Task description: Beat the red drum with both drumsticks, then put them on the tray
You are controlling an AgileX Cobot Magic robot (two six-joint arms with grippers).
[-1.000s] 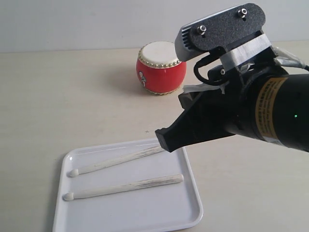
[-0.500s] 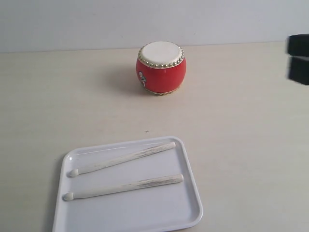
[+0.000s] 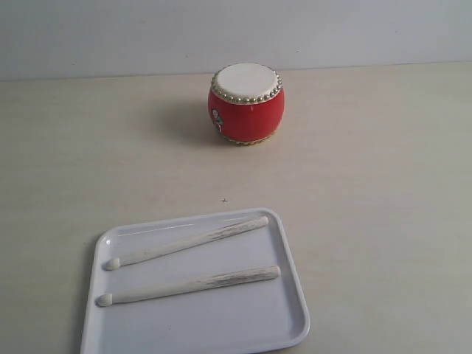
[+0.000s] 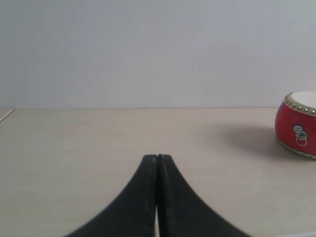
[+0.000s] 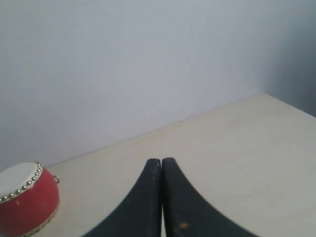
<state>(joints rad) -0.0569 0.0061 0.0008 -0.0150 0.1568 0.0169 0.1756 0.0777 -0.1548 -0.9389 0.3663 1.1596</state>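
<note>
On the tray (image 3: 221,324), near side of the counter (image 3: 383,184), both drumsticks (image 3: 188,242) lie side by side, tips to the left, well apart from the red drum (image 3: 246,110) standing upright further back, so put-down looks done. Left claw (image 4: 157,160) & right claw (image 5: 161,165) are clenched on nothing, parked clear of the sticks. Vs a sec ago: right arm that loomed over the tray's far corner has left the exterior view; rest unmoved.

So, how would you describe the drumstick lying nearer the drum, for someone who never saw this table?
Find the white tray in front of the red drum. On it lie the far drumstick, on the drum's side, and the near drumstick. The far one slants more steeply, its thick end almost reaching the tray's rim.
</note>
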